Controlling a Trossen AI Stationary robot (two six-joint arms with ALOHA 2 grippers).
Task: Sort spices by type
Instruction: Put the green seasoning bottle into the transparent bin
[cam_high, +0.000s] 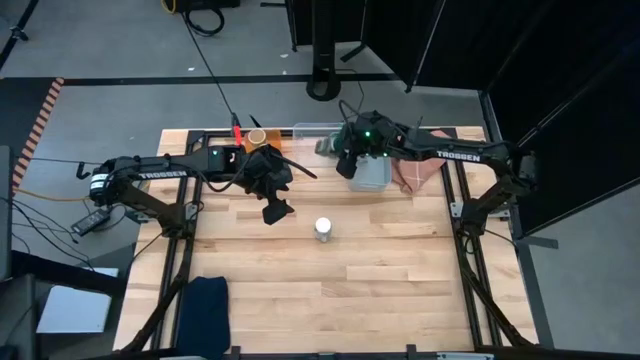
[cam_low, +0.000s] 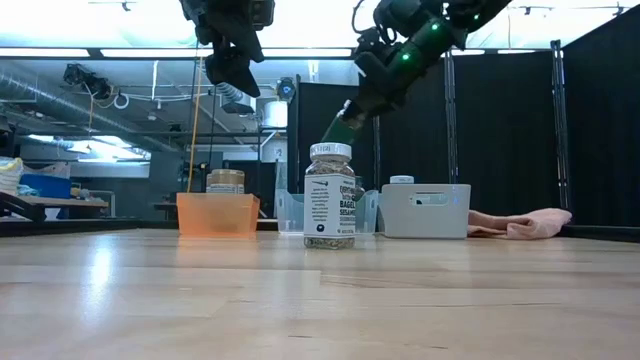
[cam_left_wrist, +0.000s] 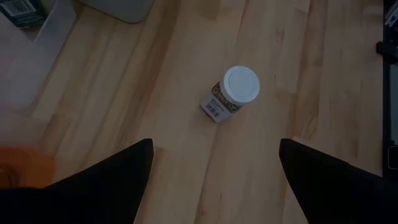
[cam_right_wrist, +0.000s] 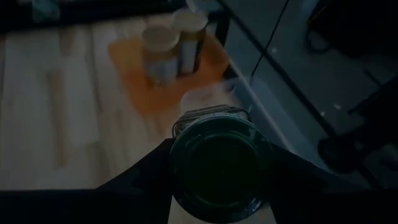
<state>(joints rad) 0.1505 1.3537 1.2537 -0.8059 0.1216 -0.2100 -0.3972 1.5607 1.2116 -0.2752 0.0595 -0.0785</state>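
The left gripper (cam_high: 278, 212) hangs with fingers apart above the tabletop (cam_high: 380, 270), beside the one white-lidded jar (cam_high: 323, 229) standing loose mid-table. Two tan-lidded jars (cam_right_wrist: 168, 46) already sit in the orange bin (cam_low: 217, 214). The right gripper (cam_right_wrist: 217, 165), clamped on a green-lidded jar (cam_right_wrist: 217, 168), hovers over the clear bin (cam_high: 318, 133). A white lid (cam_low: 402, 180) shows in the pale bin (cam_low: 425, 210). The sorting looks mostly done; a second green jar cannot be seen.

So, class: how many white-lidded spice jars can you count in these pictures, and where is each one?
2. One white-lidded jar stands alone mid-table, below the open left gripper. Another's white lid shows in the pale bin. Others may be hidden.
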